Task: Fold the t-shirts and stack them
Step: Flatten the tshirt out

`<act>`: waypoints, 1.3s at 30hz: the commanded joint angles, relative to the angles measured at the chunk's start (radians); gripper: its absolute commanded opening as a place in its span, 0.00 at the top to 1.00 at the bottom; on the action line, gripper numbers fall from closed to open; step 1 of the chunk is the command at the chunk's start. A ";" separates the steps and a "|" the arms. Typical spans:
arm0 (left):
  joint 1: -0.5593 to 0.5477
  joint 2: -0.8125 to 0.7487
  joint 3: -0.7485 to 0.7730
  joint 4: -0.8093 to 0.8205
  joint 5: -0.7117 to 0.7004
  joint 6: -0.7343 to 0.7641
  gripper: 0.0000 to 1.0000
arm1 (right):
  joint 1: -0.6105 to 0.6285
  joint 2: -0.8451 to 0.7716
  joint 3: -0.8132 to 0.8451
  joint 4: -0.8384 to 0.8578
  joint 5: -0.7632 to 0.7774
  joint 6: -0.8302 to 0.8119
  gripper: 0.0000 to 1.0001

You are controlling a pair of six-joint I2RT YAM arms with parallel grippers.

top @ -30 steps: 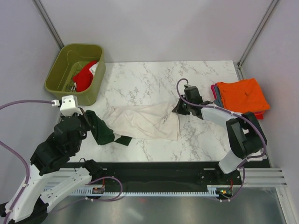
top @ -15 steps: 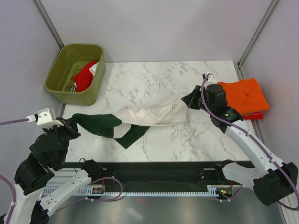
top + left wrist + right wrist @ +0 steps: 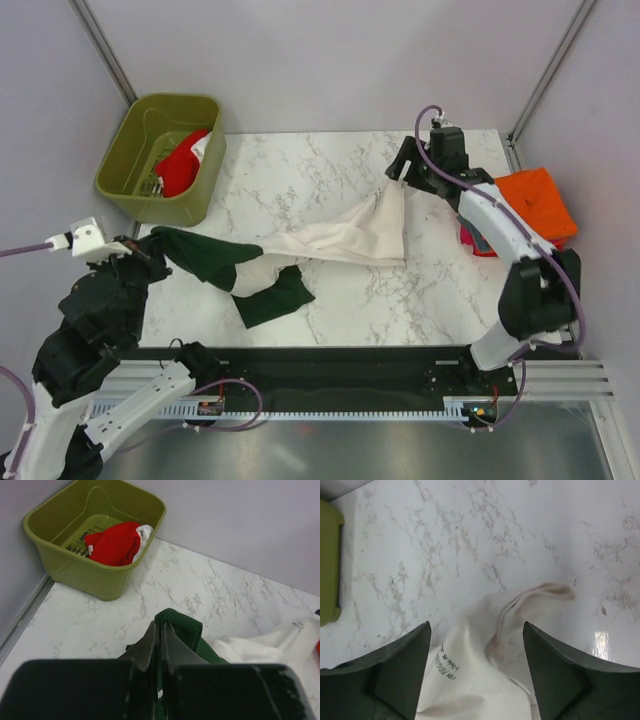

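The cream t-shirt (image 3: 340, 240) lies stretched across the marble table (image 3: 300, 170), its dark green sleeve (image 3: 210, 258) pulled out to the left. My left gripper (image 3: 148, 248) is shut on that sleeve (image 3: 186, 630); in the left wrist view the fingertips (image 3: 161, 625) pinch a green fold. My right gripper (image 3: 400, 175) stands open at the far right over the shirt's raised cream corner (image 3: 530, 600). The cloth lies loose between its fingers (image 3: 407, 665), with small black print (image 3: 442, 662) showing. Folded shirts, orange (image 3: 535, 205) on top, sit at the right edge.
An olive-green bin (image 3: 205, 190) stands at the far left corner with a red shirt (image 3: 180, 165) inside, also seen in the left wrist view as the bin (image 3: 85, 575) and red cloth (image 3: 115, 542). Grey walls close in the table on three sides.
My right gripper has opened and let go of the cream corner after carrying it toward the far right. The left gripper has drawn the green sleeve out to the left and stayed shut.
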 commanded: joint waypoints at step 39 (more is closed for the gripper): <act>-0.003 0.081 -0.184 0.213 0.108 0.111 0.98 | 0.084 0.064 -0.543 0.278 -0.144 0.050 0.51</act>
